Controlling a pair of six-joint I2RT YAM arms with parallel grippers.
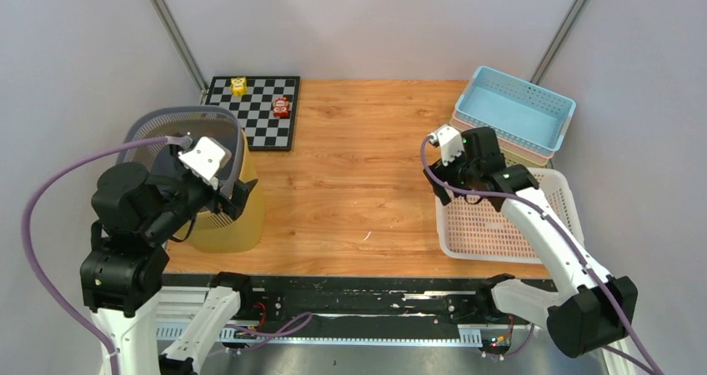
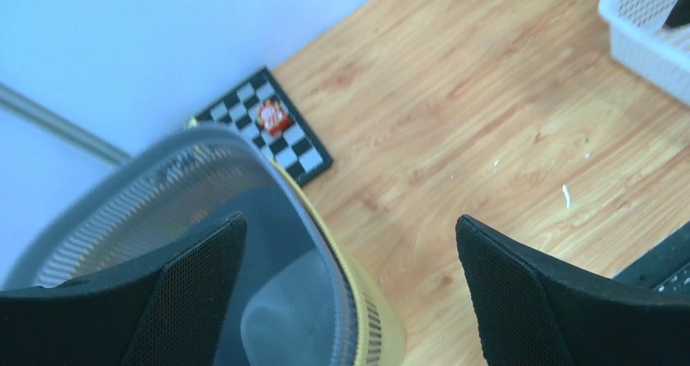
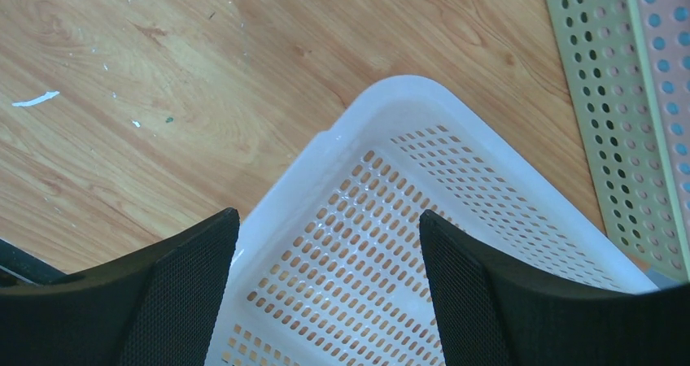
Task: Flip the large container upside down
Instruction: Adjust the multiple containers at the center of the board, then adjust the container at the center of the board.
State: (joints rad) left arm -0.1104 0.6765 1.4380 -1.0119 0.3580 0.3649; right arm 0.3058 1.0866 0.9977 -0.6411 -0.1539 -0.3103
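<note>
- Between the left jaws, spread wide and gripping nothing, ran the rim of the large container (image 1: 233,229): one finger inside, the other outside.
- Below them it stood mouth-up on the desk (image 1: 358,183).
- Well apart, the right jaws hung spread over a white basket (image 3: 390,220).

Large white plastic container (image 1: 488,229): rectangular, shallow and tray-like, with 4 rounded corners and a thick smooth rim. Floor and low walls pierced by neat rows of small oblong slots, wood grain showing through them. Sitting upright, open side up, flat on the wooden table (image 1: 358,183). Placed at the right side, close to the near edge, long sides running roughly left to right. Far side just beside the stack of smaller baskets (image 1: 517,108). In the right wrist view, 1 glossy corner (image 3: 390,93) seen from above.
</note>
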